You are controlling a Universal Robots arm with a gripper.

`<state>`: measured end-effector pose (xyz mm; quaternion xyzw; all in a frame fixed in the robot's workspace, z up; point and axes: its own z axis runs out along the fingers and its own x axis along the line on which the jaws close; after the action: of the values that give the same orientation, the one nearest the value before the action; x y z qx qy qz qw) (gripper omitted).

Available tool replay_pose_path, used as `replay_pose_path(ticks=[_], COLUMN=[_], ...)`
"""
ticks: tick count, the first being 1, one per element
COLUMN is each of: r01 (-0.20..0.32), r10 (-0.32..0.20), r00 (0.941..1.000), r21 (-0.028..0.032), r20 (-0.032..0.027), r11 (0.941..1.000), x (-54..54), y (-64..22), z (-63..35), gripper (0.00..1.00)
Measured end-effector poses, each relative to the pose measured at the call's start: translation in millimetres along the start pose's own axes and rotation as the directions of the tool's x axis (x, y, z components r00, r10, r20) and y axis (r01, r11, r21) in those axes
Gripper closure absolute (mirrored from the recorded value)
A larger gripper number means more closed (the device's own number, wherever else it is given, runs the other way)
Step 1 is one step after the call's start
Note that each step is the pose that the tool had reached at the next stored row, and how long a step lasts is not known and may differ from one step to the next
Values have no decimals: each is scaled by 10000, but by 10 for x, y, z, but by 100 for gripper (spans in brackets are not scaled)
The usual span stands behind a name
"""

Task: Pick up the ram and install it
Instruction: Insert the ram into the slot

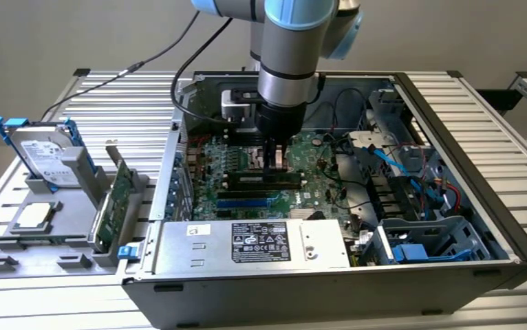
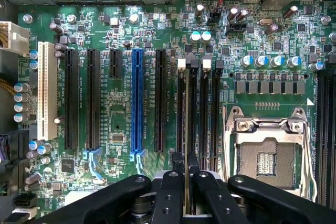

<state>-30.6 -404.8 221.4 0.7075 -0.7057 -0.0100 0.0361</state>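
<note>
gripper point(image 2: 186, 176) pinches ram point(image 2: 186, 124), perhaps slotted, beside cpu socket point(image 2: 268, 156).

Slim, long, narrow green circuit-board ram point(image 2: 186, 124), seen edge-on in the wrist view as a thin dark line. It stands on its long edge, pinched near its middle between the closed fingers of the black gripper point(image 2: 186, 162). It runs parallel to the black memory slots point(image 2: 203, 114) and lines up over them. Whether it is seated is unclear.
</note>
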Motion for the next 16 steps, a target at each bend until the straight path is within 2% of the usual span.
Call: replay_pose_path(ticks=[11,16], r01=[36,60], r10=[-36,-60], r00=[10000,10000], r21=[3,9], r20=[-2,-21], r11=[10000,10000], x=[1,2], y=[18,19], z=[-41,-42], gripper=[86,86])
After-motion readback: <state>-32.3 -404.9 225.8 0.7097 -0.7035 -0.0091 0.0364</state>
